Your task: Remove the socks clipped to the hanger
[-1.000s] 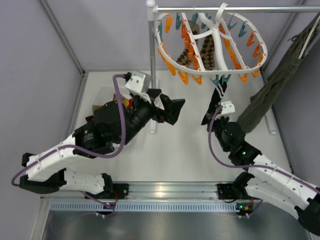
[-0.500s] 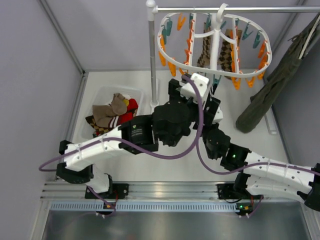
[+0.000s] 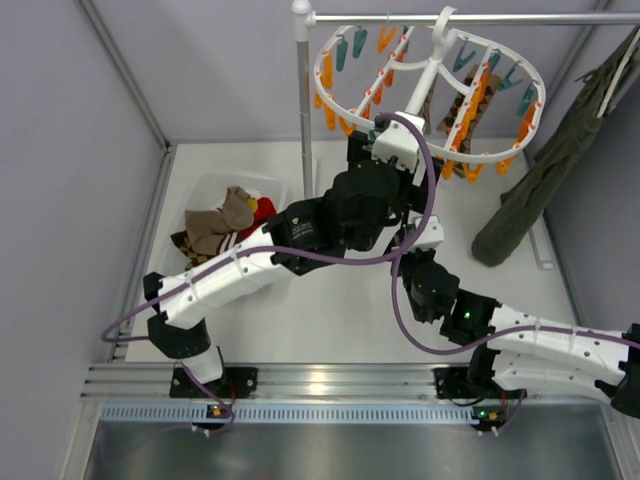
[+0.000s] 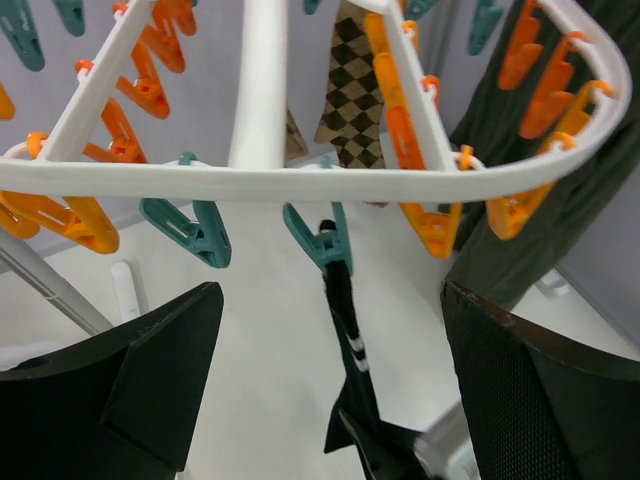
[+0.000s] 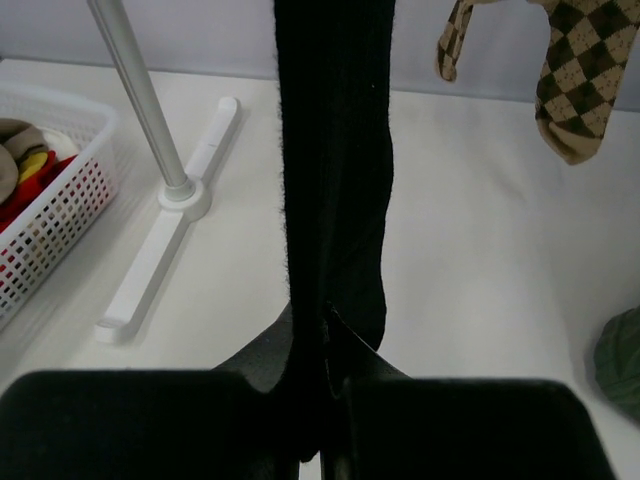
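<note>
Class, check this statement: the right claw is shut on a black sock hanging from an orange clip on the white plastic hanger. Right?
Wrong colour: the left wrist view shows the right claw shut on a black sock hanging from a teal clip on the white plastic hanger.

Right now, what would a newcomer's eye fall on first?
The white hanger, ringed with orange and teal clips, hangs from the rail at the back. Below its near rim a black sock hangs from a teal clip, its lower end pinched in the shut right pincer. The left pincer gapes wide either side of that sock, just under the rim.
</note>
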`<state>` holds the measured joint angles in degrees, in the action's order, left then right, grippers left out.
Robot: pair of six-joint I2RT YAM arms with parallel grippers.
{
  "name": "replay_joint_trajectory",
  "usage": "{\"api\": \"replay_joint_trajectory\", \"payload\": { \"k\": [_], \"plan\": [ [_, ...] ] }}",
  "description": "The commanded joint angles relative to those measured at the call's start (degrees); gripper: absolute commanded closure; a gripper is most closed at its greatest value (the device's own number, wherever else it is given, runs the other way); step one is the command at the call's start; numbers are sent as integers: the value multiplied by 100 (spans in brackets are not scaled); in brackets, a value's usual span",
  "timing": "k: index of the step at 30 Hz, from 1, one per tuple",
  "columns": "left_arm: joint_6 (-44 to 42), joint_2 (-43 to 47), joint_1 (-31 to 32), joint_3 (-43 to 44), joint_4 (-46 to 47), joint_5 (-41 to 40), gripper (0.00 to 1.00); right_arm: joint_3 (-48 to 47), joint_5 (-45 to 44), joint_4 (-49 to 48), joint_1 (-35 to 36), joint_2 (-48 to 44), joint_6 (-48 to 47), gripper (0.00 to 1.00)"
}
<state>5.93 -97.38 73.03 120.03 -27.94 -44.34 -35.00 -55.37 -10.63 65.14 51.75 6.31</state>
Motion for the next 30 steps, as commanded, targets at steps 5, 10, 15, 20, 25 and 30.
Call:
{"api": "replay_joint_trajectory", "payload": {
  "k": [5, 10, 15, 20, 25, 30],
  "plan": [
    [329, -255, -334, 196, 96, 250, 11, -226, 255, -202, 130, -103, 152, 100],
    [452, -316, -465, 188, 105, 513, 11, -191, 466, -229, 121, -174, 143, 100],
    [453, -404, -615, 188, 289, 637, 13, -103, 686, -246, 121, -262, 125, 100],
    [409, -544, -677, 293, 386, 654, 17, -86, 791, -237, 147, -279, 134, 100],
    [365, -729, -712, 451, 439, 602, 27, -121, 800, -229, 200, -165, 99, 100],
    [329, -782, -729, 504, 527, 532, 35, -68, 774, -246, 200, -42, 125, 100]
  ]
}}
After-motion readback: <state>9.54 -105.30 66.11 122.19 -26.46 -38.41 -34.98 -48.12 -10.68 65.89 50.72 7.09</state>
